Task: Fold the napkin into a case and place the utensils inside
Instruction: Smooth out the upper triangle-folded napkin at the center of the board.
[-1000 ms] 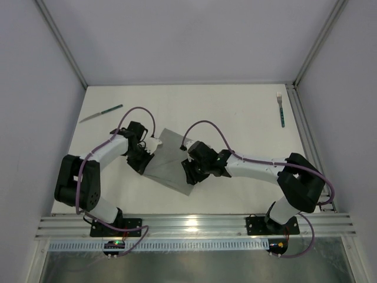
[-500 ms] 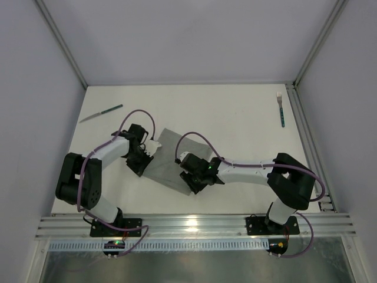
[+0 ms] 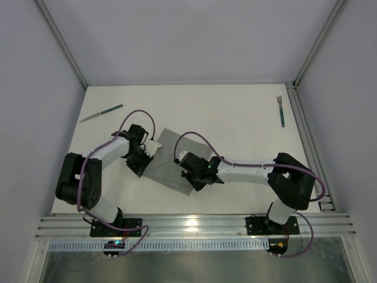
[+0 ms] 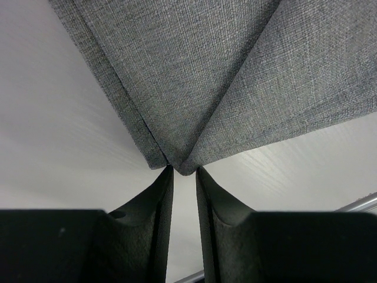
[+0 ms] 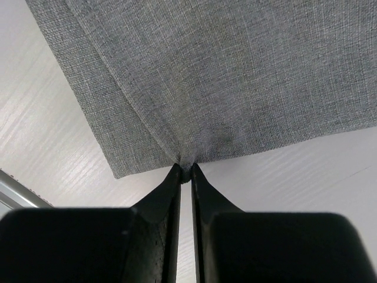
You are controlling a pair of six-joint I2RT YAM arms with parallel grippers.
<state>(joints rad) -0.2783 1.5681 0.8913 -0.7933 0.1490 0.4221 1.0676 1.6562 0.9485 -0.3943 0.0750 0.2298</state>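
The grey napkin [image 3: 168, 154] lies partly folded on the white table, between my two grippers. My left gripper [image 3: 144, 158] is at its left side, nearly shut on a folded corner [image 4: 180, 164], with the cloth rising in a V from the tips. My right gripper [image 3: 190, 177] is at the napkin's near right edge, shut on a puckered bit of that edge [image 5: 187, 159]. The knife [image 3: 101, 113] lies at the far left of the table. The fork [image 3: 281, 109] lies at the far right by the rail. Both utensils are well away from the napkin.
The white table [image 3: 235, 118] is walled by a metal frame, with posts at the back corners and a rail [image 3: 303, 127] along the right side. A slotted rail [image 3: 188, 223] runs along the near edge by the arm bases.
My right gripper has come down a little and shut on the napkin's edge, and its forearm has swung lower. The left gripper has hardly moved.
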